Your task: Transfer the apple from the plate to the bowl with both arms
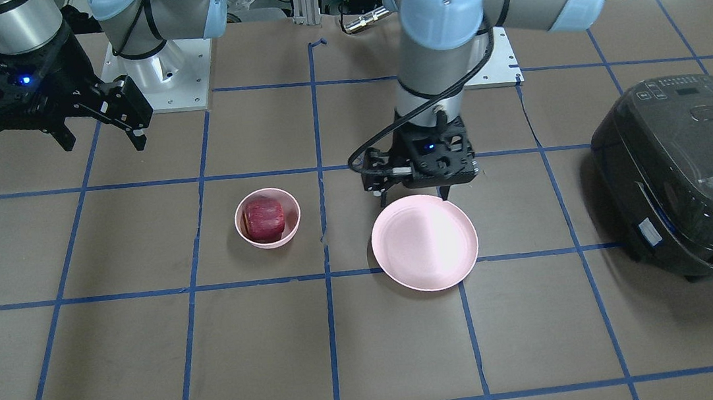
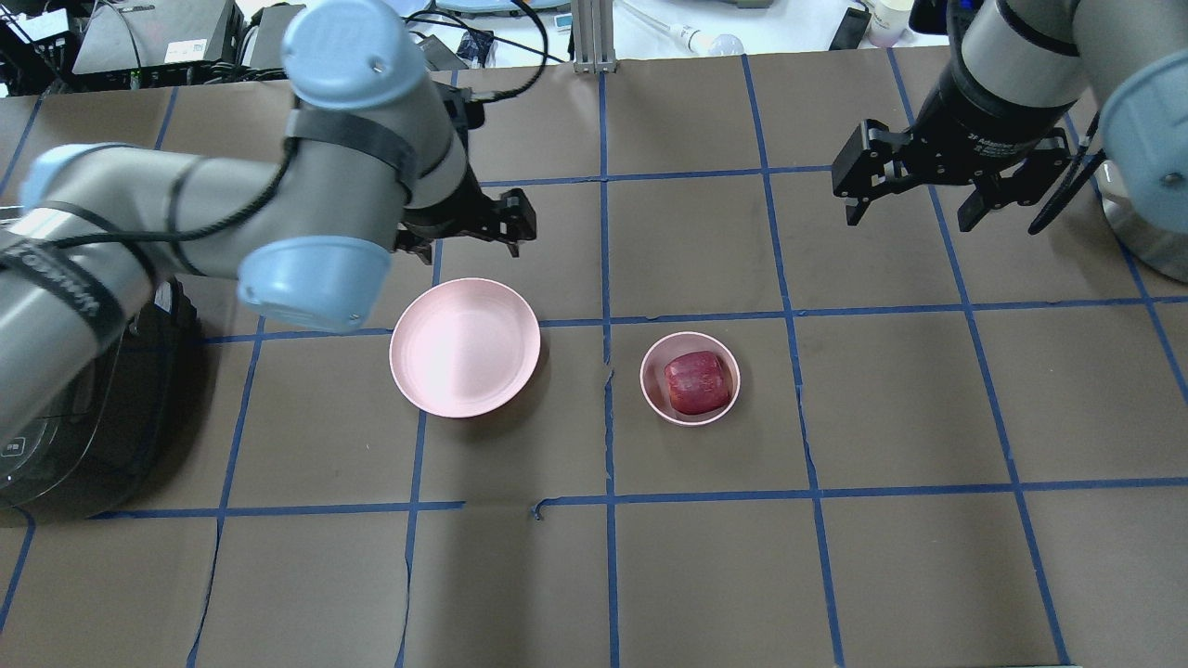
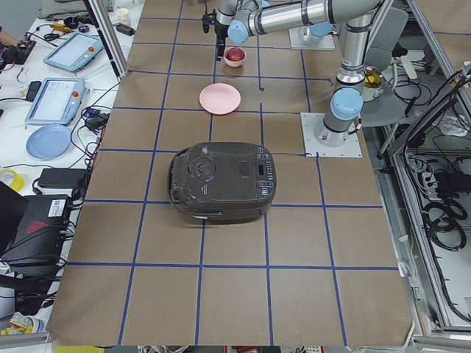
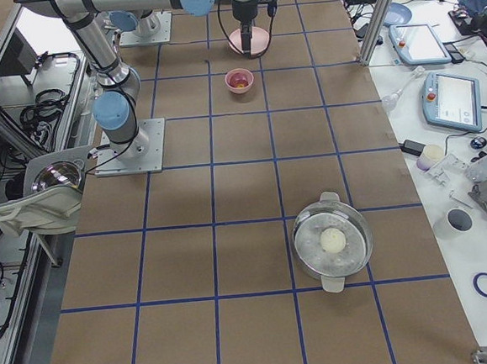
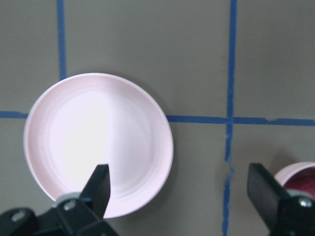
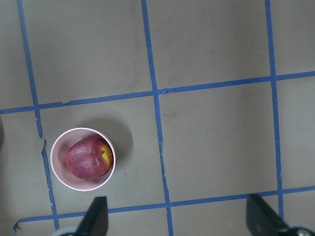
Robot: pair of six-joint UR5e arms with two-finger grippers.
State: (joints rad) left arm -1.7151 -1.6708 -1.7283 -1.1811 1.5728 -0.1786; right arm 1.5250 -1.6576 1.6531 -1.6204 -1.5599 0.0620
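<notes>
The dark red apple (image 1: 264,219) lies inside the small pink bowl (image 1: 268,241), near the table's middle. They also show in the overhead view, apple (image 2: 695,381) and bowl (image 2: 645,376), and in the right wrist view, apple (image 6: 88,158) and bowl (image 6: 53,160). The wide pink plate (image 1: 425,246) (image 2: 464,348) (image 5: 98,142) is bare. My left gripper (image 1: 415,194) (image 2: 469,243) (image 5: 178,177) is open and empty, high above the plate's robot-side edge. My right gripper (image 1: 104,143) (image 2: 908,218) (image 6: 177,204) is open and empty, raised, well apart from the bowl on the robot's side.
A dark rice cooker (image 1: 692,178) (image 2: 56,436) stands at the table's end on my left, beyond the plate. A steel pot (image 4: 333,242) holding a white lump stands far out at my right end. Blue tape lines grid the brown table.
</notes>
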